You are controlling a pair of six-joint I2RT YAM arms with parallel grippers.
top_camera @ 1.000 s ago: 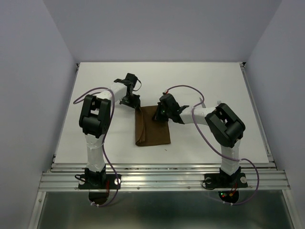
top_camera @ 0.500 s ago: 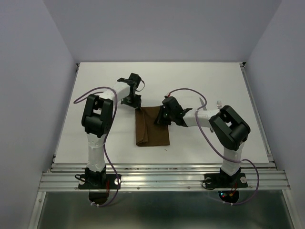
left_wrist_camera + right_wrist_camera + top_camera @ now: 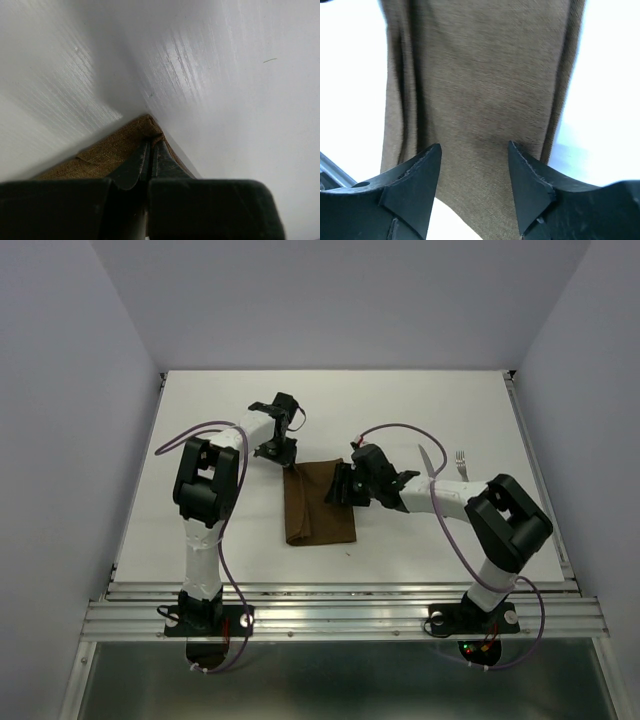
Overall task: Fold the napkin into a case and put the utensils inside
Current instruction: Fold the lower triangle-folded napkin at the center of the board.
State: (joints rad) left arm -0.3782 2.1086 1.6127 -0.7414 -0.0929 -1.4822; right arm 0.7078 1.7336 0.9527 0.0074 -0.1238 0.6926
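My left tool (image 3: 151,150) is clenched on the far left corner of the napkin (image 3: 320,508), which lies folded lengthwise mid-counter (image 3: 400,400). My right tool (image 3: 475,150), released, hovers over its right edge. The fork (image 3: 460,459) lies further right, parallel to it and nearer that arm.

Plain dark brown napkin (image 3: 320,505), fine woven texture, on glossy white table (image 3: 200,420). Right of napkin: silver fork (image 3: 461,460), silver knife (image 3: 428,460). Black left tool (image 3: 284,460) and right tool (image 3: 340,490); white arms (image 3: 197,552), purple cables (image 3: 390,427) flanking napkin.
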